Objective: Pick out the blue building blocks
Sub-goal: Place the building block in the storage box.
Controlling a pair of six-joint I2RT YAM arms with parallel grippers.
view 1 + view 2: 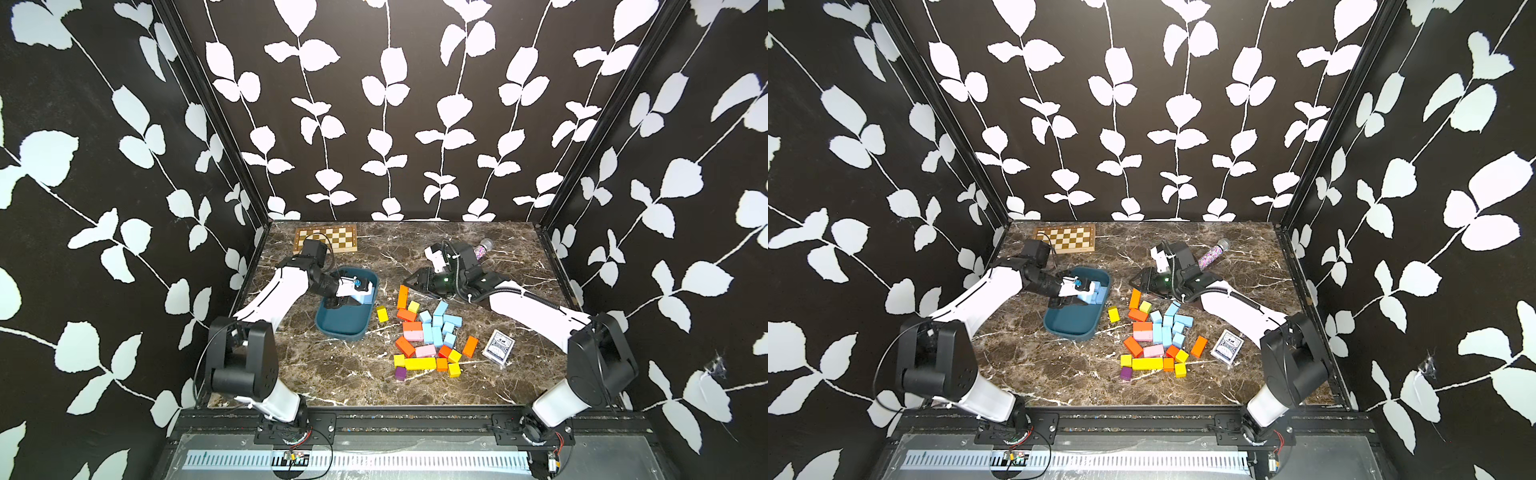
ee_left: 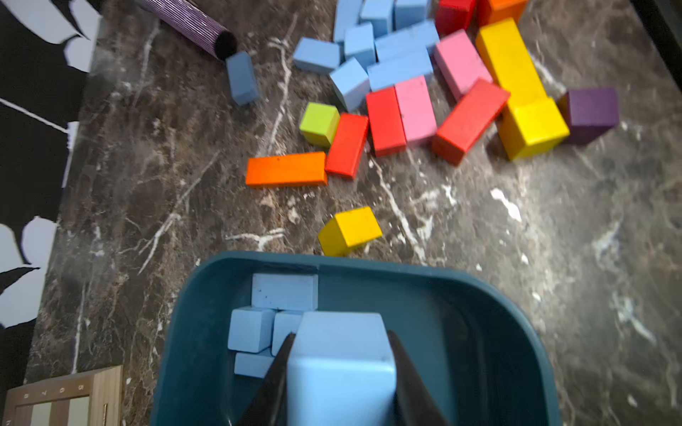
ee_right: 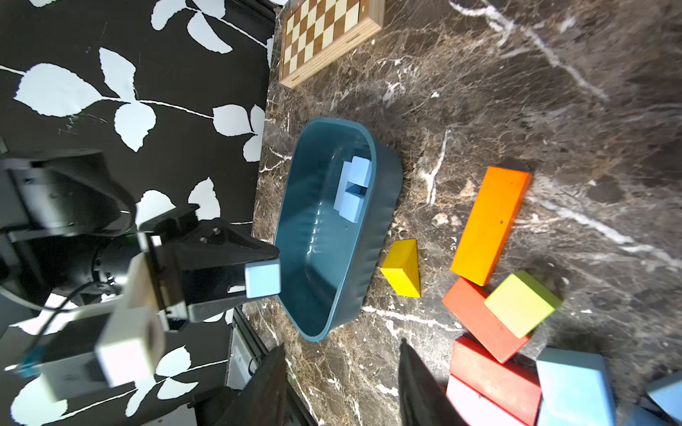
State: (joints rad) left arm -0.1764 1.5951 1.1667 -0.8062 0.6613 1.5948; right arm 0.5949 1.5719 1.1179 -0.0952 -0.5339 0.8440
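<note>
Three leaf-papered walls (image 1: 374, 124) enclose our marbled desk (image 1: 353, 374); left gripper (image 2: 341, 339) clamps a blue block (image 2: 341, 387), right gripper (image 3: 342, 346) gapes.

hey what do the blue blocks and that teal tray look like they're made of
Blue blocks: probably painted wood, possibly foam; matte, no shine, crisp edges, tiny specks. Teal tray: likely moulded plastic; smooth semi-gloss inside with streaky highlights, ribbed outer wall.

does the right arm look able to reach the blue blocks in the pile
Probably yes: the right claw hangs open and empty near the blue blocks, which lie exposed among the other colours, and the left claw is over the tray.
</note>
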